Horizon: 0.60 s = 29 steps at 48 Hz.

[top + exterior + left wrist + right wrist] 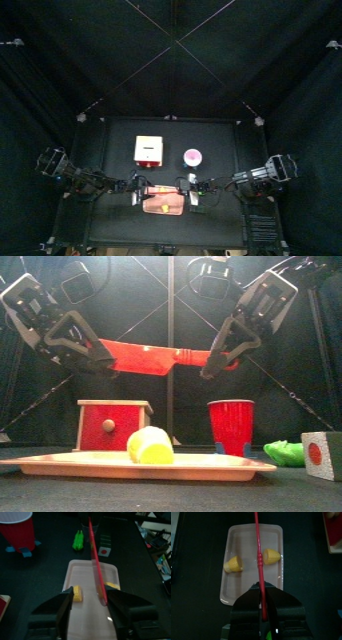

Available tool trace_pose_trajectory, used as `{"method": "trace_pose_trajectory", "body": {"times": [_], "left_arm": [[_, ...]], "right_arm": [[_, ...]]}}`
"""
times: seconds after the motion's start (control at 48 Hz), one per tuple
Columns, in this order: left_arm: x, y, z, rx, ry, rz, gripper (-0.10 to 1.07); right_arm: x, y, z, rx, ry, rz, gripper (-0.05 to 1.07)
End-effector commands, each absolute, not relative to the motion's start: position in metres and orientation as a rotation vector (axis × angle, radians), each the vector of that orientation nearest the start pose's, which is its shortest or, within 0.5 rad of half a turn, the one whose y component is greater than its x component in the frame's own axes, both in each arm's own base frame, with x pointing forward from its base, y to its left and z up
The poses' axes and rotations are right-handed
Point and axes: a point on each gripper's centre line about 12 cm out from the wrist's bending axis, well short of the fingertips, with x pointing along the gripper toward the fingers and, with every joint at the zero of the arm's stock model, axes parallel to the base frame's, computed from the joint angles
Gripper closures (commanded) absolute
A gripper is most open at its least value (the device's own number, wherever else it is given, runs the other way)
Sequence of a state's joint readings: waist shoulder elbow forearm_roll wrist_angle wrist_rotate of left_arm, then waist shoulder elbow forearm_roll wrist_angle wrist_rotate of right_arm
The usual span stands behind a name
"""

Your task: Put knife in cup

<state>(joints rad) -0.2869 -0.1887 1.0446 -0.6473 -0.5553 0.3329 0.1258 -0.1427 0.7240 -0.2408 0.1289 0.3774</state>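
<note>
The knife (154,357), a thin red strip, hangs level in the air between both grippers, above the orange board (80,464). My right gripper (264,587) is shut on one end of it (258,547). My left gripper (90,594) is at the other end with its jaws apart, and the knife (95,557) runs in between them close to one jaw. The cup (194,156) looks pale pink from above and red-sided from the front (231,424). It stands upright behind the board, on the right arm's side, apart from both grippers.
The board (244,542) holds two yellow pieces (233,563). A red-fronted box (114,424) stands behind it on the left. A green piece (283,450) and a small block with a red dot (321,453) lie at the right.
</note>
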Motion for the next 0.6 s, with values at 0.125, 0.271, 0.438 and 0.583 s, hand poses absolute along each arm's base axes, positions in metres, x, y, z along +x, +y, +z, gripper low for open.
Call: {"method": "trace_pose_trajectory", "body": {"times": [0.125,0.271,0.438,0.583], "left_arm": [[0.302,-0.035,0.183,-0.146,0.264,0.153,0.08],[0.298,-0.02,0.198,-0.164,0.202,0.197,0.08],[0.291,0.002,0.217,-0.179,0.139,0.25,0.08],[0.284,0.03,0.238,-0.166,0.08,0.308,0.08]], "right_arm": [[0.34,0.039,0.212,0.144,0.649,0.033,0.62],[0.328,0.039,0.224,0.229,0.626,0.018,0.61],[0.318,0.038,0.241,0.353,0.632,-0.007,0.61],[0.316,0.029,0.258,0.478,0.655,-0.054,0.61]]}}
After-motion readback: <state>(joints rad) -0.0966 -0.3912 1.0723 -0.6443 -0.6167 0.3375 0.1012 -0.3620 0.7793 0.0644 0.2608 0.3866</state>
